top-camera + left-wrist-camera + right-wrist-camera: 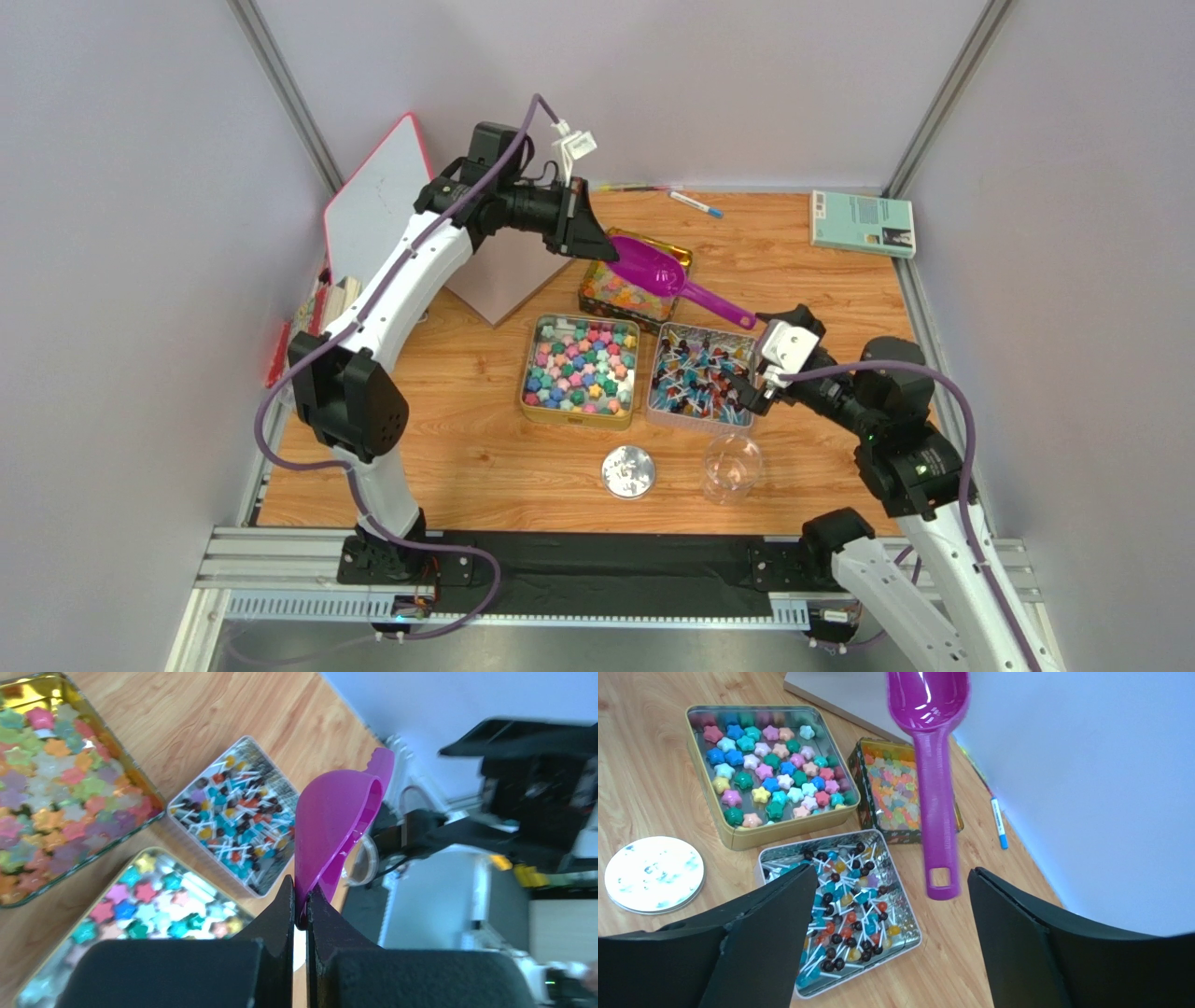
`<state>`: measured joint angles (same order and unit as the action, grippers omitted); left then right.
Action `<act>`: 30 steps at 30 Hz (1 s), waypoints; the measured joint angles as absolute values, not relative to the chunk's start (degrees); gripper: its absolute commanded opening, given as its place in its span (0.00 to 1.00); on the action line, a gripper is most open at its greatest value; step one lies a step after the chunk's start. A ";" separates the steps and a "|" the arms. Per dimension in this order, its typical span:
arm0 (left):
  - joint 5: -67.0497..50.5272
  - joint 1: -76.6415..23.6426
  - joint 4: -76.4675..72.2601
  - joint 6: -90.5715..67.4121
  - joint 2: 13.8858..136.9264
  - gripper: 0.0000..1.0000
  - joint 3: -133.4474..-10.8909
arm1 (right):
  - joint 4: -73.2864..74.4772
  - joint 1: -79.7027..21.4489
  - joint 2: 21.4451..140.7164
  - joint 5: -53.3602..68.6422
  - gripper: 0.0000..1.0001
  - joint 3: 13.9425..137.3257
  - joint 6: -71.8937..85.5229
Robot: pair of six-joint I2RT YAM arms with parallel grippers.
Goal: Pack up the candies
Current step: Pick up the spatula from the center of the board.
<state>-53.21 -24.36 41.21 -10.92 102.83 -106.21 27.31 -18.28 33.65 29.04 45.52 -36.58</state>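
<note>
Clamping the bowl of the purple scoop [337, 822], the left end effector [300, 906] is holding it aloft. Near the scoop's handle tip, the right end effector [891, 882] is hovering, jaws spread wide. The candies [579, 367] are sitting in three open tins [749, 836] under and beside the scoop, on the worktop [477, 462].

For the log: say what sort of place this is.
Likely a robot test cell: plain grey walls box in a wooden table, left arm and right arm bolted at its near edge, tins of candies laid out.
</note>
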 measured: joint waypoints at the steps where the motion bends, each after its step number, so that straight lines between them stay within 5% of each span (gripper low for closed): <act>1: -55.20 -23.59 39.13 -13.39 103.59 0.00 -106.02 | 26.30 -18.92 33.47 28.51 0.81 44.84 -37.04; 13: -67.94 -22.13 27.83 -24.86 104.18 0.00 -99.44 | 12.10 -20.18 42.30 25.15 0.79 46.24 -34.44; 30: -69.91 -21.63 27.16 -25.50 102.54 0.00 -98.54 | 12.34 -23.22 45.69 31.35 0.56 48.36 -38.17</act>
<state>-69.91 -21.63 27.16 -25.50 102.54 -98.54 12.34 -23.22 45.69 31.35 48.36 -38.17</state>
